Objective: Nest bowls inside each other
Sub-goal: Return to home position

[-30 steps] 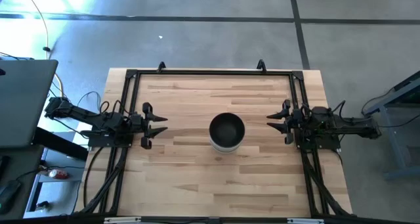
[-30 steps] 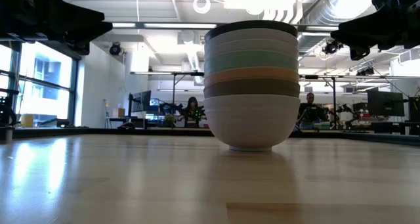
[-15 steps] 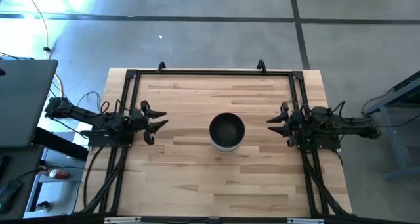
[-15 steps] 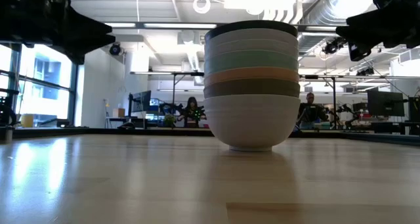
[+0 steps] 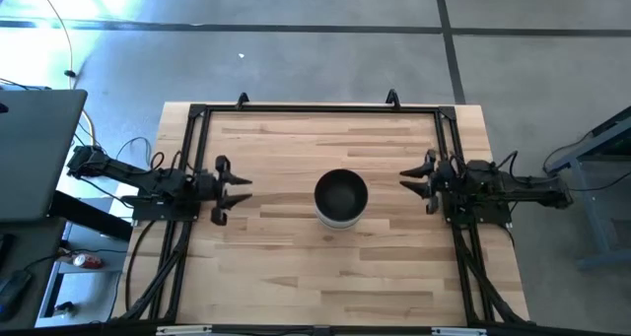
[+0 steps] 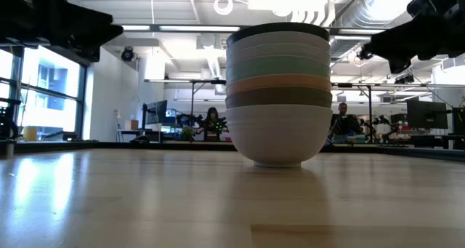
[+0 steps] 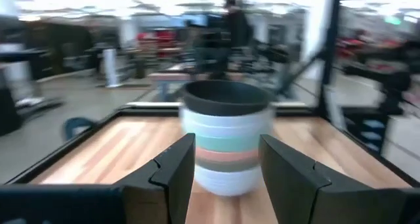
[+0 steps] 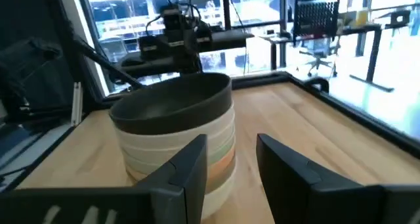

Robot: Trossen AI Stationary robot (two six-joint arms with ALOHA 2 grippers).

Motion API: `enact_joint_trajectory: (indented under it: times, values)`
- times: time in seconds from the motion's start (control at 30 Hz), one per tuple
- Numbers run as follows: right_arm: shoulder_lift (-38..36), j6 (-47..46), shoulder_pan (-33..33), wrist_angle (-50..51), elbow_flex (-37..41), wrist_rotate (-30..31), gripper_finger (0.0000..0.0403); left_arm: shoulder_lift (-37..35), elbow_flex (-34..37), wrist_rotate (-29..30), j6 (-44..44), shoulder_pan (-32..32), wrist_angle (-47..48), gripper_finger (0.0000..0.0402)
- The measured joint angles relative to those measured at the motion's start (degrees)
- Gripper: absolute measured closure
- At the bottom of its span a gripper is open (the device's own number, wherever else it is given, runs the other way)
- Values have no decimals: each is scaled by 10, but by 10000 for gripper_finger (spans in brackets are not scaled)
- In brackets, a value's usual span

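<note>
The bowls stand nested in one stack (image 5: 341, 199) at the table's middle, resting on the bottom white bowl's foot (image 6: 277, 161). From the bottom up the rims read white, olive, peach, mint, white, with the black bowl (image 8: 172, 102) on top. My left gripper (image 5: 234, 189) hovers open at the table's left side, fingers pointing at the stack (image 7: 226, 135). My right gripper (image 5: 413, 183) hovers open at the right side, also facing it. Neither touches anything.
A black metal frame (image 5: 315, 107) runs along the table's far edge and down both sides. Bare wood lies all round the stack. A laptop (image 5: 35, 154) sits off the table's left. People sit far off in the room (image 6: 212, 121).
My left gripper swung a little about its wrist and came back to nearly where it was a second ago. My right gripper barely moved. The stack of bowls stayed put.
</note>
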State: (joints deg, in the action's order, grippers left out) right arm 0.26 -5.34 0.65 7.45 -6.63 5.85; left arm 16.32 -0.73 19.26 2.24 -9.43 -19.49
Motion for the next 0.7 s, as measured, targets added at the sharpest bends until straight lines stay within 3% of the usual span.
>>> enact_joint_trajectory:
  times: [0.13,0.4,0.7]
  values:
    - [1,-48,0,-32,0,-4,279,0,0,-32,12,0,-1,245]
    - [0,13,0,-51,0,11,279,0,0,122,-37,0,-14,245]
    - [0,30,0,-44,0,12,279,0,0,91,-18,0,-17,245]
